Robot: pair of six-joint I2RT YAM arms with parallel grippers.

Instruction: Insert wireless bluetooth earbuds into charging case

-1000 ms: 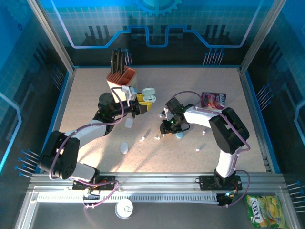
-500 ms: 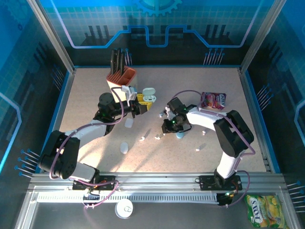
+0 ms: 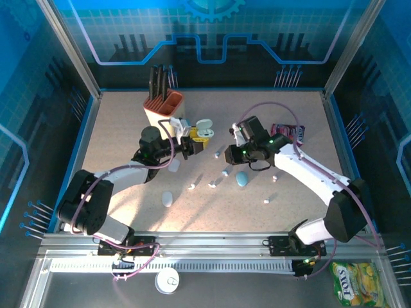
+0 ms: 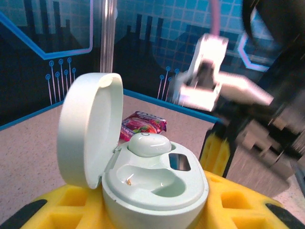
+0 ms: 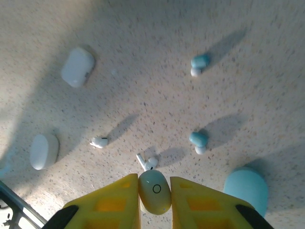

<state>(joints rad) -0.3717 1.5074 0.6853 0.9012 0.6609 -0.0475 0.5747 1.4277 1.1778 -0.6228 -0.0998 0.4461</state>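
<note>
A pink snack packet [image 3: 295,132] lies at far right, well apart from the tan holder [image 3: 164,110].

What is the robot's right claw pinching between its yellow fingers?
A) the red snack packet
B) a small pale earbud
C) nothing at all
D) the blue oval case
B: the right wrist view shows a small pale earbud clamped between the right gripper's yellow fingers.

Glossy plastic, matt table [image 5: 143,38]
The charging case [image 4: 157,191] and earbud [image 5: 155,191] look smooth and shiny; the table is finely speckled.
</note>
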